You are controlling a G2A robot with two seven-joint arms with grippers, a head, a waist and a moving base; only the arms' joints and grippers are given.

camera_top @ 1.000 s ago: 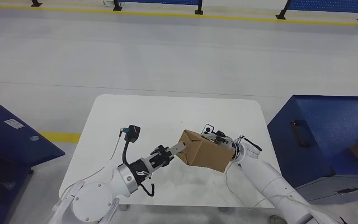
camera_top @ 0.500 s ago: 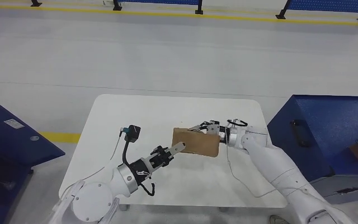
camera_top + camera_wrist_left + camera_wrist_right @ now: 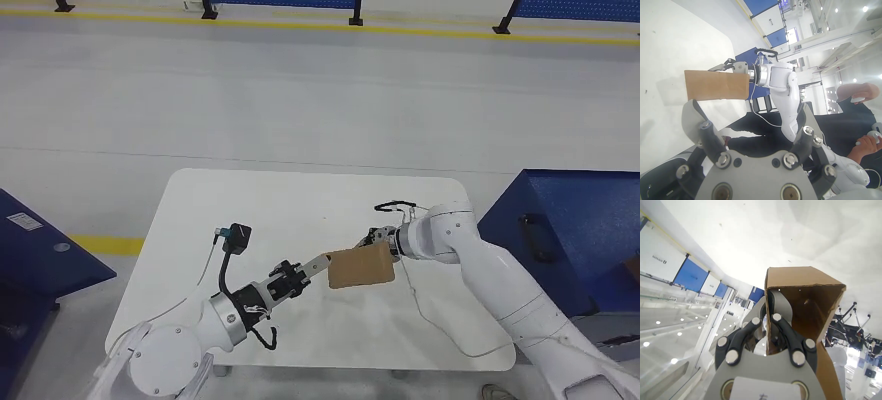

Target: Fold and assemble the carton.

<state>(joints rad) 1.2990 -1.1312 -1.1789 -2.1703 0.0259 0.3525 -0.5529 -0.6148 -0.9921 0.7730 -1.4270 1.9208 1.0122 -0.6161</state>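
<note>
From above, the carton (image 3: 360, 267) reads as a flat brown panel a little right of the counter's (image 3: 250, 210) middle, toward the near edge. The left tool (image 3: 318, 264) comes at it from the near left, and one fingertip reaches the carton's left edge. Whether they touch cannot be told. The right tool (image 3: 383, 240) sits at the carton's far right corner.

The right wrist view adds what the top view hides. The carton (image 3: 802, 279) is an open, hollow sleeve with its end flaps not closed. The right tool (image 3: 767, 298) is clamped on one wall, with one finger inside the sleeve and the other outside it. The white counter (image 3: 791, 228) lies beyond.

The left wrist view shows the left tool (image 3: 749, 104) spread wide and holding nothing. One of its fingers (image 3: 691, 111) is just beside the carton's (image 3: 715, 87) nearest edge. This view also gives the carton's plain side face, with a crease across it. The right tool (image 3: 723, 67) grips along the opposite edge, and a soft shadow falls on the counter (image 3: 677, 37) beside the carton. The carton hangs in the air over the counter.
</note>
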